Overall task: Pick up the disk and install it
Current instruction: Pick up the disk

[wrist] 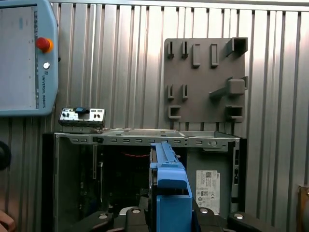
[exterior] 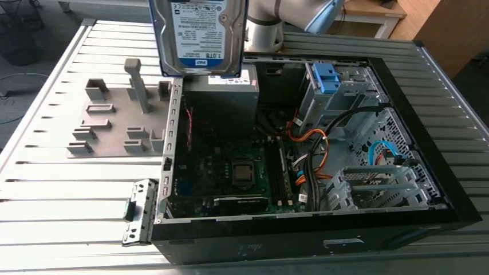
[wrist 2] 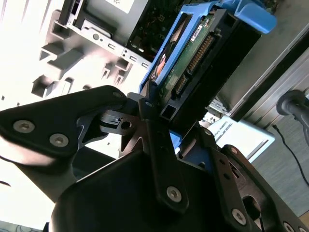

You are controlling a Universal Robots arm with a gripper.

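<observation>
High over open black computer case (exterior: 306,229), flat silver hard disk with blue rails (exterior: 200,37) hangs upright, clamped in black tool (wrist 2: 169,116). Carry wants firm grip, rails square to grey metal drive bay (exterior: 355,91), clear of orange cables (exterior: 312,136).

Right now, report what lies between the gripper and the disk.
The disk's blue plastic frame: in the second wrist view the gripper is shut on that frame, fingers against its edges.

Pale grey rounded tubular arm segments (exterior: 302,12), matte black angular metal gripper (wrist 2: 169,118), flat black linkage plates (wrist 2: 58,121) with bevelled edges, bulky rounded black housing (wrist 2: 120,198), small silver round-head screws (wrist 2: 174,194) set into plates and links, glinting in both wrist views
</observation>
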